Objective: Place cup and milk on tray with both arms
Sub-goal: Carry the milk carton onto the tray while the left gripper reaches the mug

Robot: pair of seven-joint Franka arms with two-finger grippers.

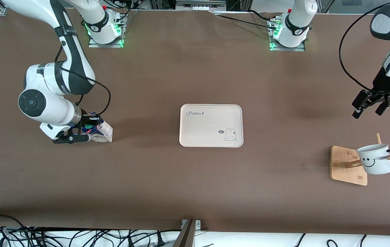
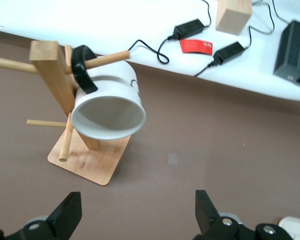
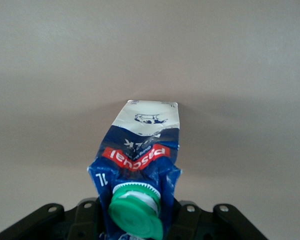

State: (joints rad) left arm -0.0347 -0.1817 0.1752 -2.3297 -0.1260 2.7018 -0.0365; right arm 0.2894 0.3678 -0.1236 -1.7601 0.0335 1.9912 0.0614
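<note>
At the right arm's end of the table, the right gripper [image 1: 90,132] is clenched on the milk [image 1: 100,132], gripping its crumpled top; a tilt could let it slip. The left gripper [image 1: 369,108] hangs spread over bare table near the cup [image 1: 376,159], which is hooked on a rack [image 1: 348,165] peg; yanking could topple both. The tray [image 1: 211,125] sits mid-table, empty.

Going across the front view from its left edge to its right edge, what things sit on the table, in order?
Milk → tray → wooden rack base → cup hanging on the rack's peg.
</note>
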